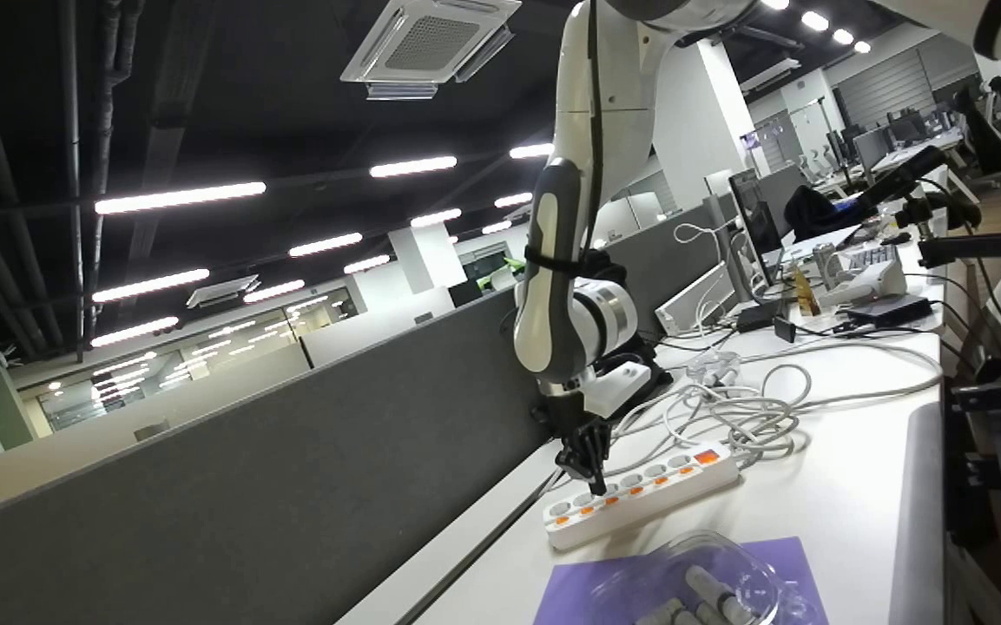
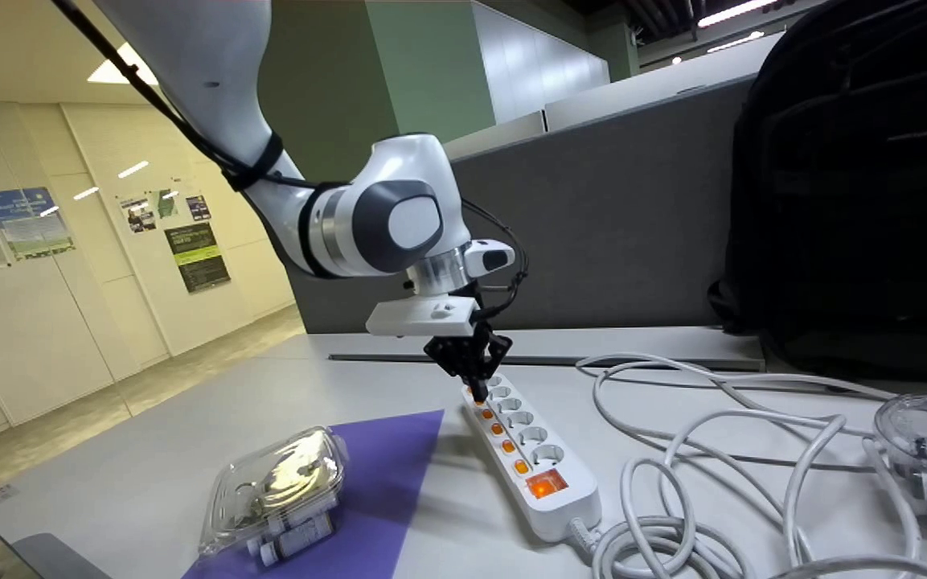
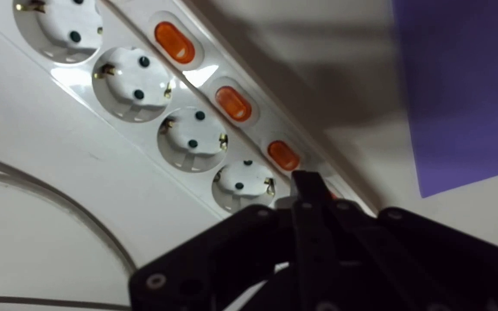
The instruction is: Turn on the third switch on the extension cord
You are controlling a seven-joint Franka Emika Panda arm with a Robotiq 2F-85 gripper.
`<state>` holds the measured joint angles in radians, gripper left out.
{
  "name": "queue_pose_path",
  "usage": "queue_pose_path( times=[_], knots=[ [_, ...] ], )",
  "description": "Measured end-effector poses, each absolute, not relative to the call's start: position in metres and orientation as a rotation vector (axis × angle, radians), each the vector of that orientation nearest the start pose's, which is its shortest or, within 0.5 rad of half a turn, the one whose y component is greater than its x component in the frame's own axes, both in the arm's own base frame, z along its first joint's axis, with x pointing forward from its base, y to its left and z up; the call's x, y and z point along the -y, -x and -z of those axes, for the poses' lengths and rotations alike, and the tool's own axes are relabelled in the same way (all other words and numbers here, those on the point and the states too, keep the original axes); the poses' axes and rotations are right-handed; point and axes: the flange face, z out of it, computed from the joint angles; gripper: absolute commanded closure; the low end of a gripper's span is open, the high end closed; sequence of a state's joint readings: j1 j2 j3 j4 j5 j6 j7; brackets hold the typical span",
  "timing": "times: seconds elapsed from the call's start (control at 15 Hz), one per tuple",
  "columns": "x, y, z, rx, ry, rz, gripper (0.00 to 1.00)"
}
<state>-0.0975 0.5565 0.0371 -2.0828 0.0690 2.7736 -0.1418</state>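
Note:
The extension cord is a white power strip lying on the desk in both exterior views (image 1: 656, 510) (image 2: 511, 482), with a row of round sockets and small orange switches. A larger orange switch (image 2: 547, 484) sits at its cable end. In the wrist view the strip (image 3: 270, 129) runs diagonally, with several orange switches (image 3: 283, 155) showing. My gripper (image 3: 311, 179) is shut and empty, pointing down over the switch row; it also shows in both exterior views (image 1: 597, 488) (image 2: 479, 394). Its fingertips partly hide one switch (image 3: 333, 196). I cannot tell whether they touch the strip.
A purple sheet (image 1: 782, 555) lies beside the strip, with a clear plastic container (image 2: 274, 482) holding white tubes on it. Coiled white cable (image 2: 656, 531) lies at the strip's cable end. A grey partition (image 1: 335, 460) stands behind the desk. A black backpack (image 2: 857, 201) stands against it.

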Motion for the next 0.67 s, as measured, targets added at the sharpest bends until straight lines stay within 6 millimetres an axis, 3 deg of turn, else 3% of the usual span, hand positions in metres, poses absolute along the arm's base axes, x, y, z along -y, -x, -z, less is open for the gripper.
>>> queue_pose_path(
  times=[0.67],
  knots=[
    [0.041,-0.590,-0.151,0.000,3.097,0.176,1.00]
  ],
)
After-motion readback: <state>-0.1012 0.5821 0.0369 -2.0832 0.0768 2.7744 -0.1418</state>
